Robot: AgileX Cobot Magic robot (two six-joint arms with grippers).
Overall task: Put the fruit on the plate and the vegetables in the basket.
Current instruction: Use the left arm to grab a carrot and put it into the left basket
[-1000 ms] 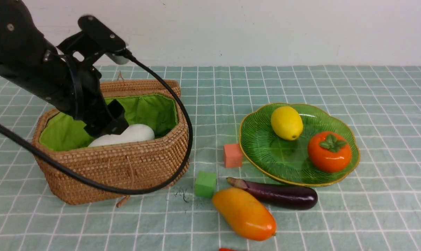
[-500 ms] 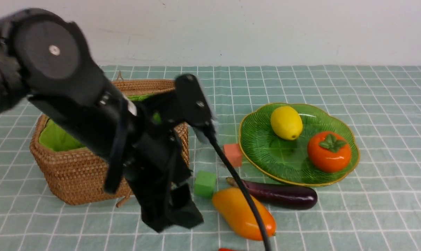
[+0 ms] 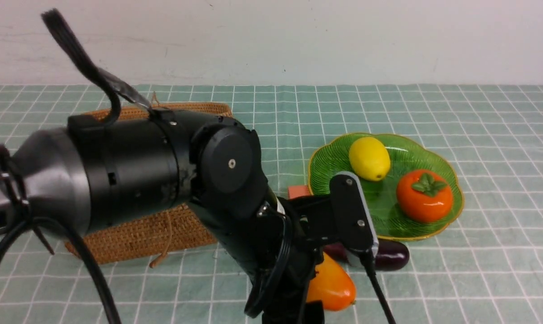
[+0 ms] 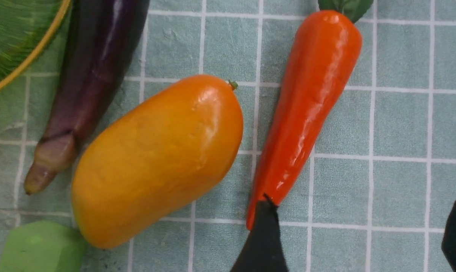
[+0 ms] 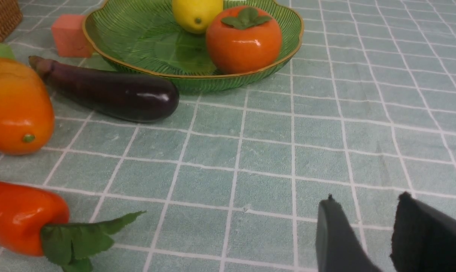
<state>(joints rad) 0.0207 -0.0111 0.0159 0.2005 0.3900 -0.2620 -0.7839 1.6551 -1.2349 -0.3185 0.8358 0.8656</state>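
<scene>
On the green plate (image 3: 453,189) lie a yellow lemon (image 3: 369,158) and an orange-red persimmon (image 3: 425,195). The orange mango (image 4: 156,158) lies on the cloth between the purple eggplant (image 4: 88,75) and the red-orange carrot (image 4: 307,98). My left gripper (image 4: 360,234) hangs open well above the cloth beside the carrot, one fingertip (image 4: 263,241) over its pointed end, nothing between the jaws. The left arm hides most of the wicker basket (image 3: 141,234). My right gripper (image 5: 367,196) stands narrowly open and empty over bare cloth, well in front of the plate (image 5: 137,41).
A salmon-pink cube (image 5: 69,36) sits by the plate's rim and a green cube (image 4: 39,247) touches the mango's end. The carrot's leaves (image 5: 84,238) point toward the right gripper. A black cable (image 3: 379,292) trails from the left wrist over the eggplant.
My left arm has swung out of the basket, where a white radish lay, to the right and down to well above the cloth by the mango and carrot. It now hides the basket's inside.
</scene>
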